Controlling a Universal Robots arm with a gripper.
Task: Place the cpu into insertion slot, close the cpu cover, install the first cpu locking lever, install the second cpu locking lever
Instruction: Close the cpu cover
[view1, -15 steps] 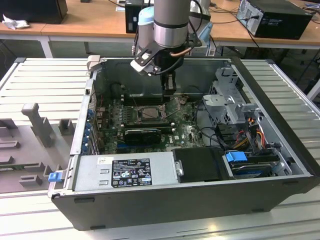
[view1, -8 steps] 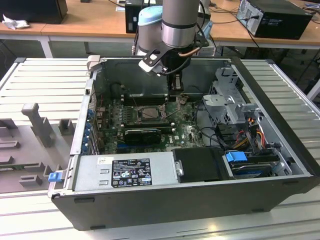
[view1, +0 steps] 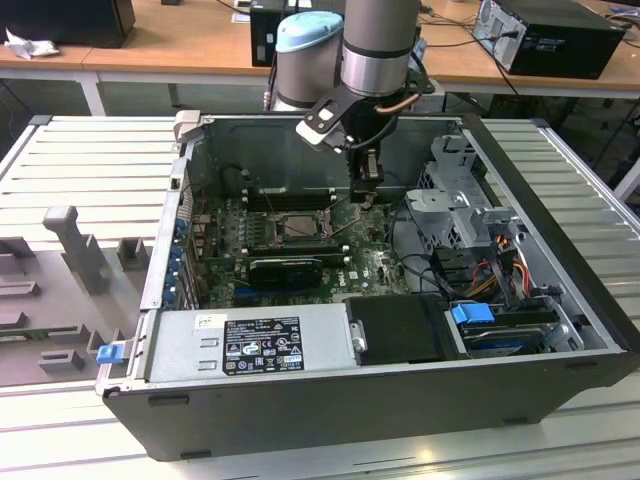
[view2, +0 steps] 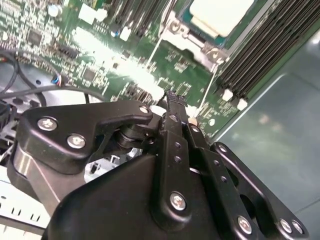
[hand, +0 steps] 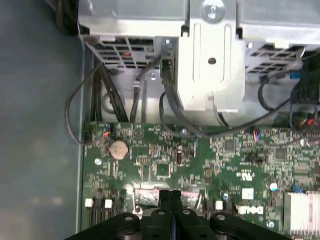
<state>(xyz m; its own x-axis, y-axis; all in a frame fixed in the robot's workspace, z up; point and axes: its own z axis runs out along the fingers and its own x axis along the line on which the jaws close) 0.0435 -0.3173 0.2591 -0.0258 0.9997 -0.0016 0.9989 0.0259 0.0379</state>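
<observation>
The pincer (view1: 366, 178) is hung from the arm inside the open pc case (view1: 590, 300), which is laid on its side on the slatted surface (view1: 90, 170). In both wrist views the pincer's fingers (hand: 165, 197) are seen pressed together, w/ nothing pinched between them. The tips (view2: 172, 97) are held just over the green motherboard (hand: 160, 165), near the insertion slot (view1: 300, 226) but off to one side of it, towards the exterior view's right.

Progress, as judged from the pics:
- Step 1 looks done. The cpu (view2: 220, 14) is seen as a pale square lying flat within the slot, beside the long black memory slots (view2: 260, 55).
- Step 2 is prob. done. A silvery frame, taken to be the cpu cover (view2: 174, 27), is seen lying round the chip and not standing up from it; full seating can't be confirmed.
- Steps 3 and 4 appear not yet done. A thin wire lever (view2: 210, 82) is seen slanting away from the slot's corner, and a 2nd one at the other side, so neither looks tucked under its catch. Whether the pincer tip is touching the near lever can't be told.

Approx. half the job is therefore reckoned complete, w/ both levers left.
</observation>
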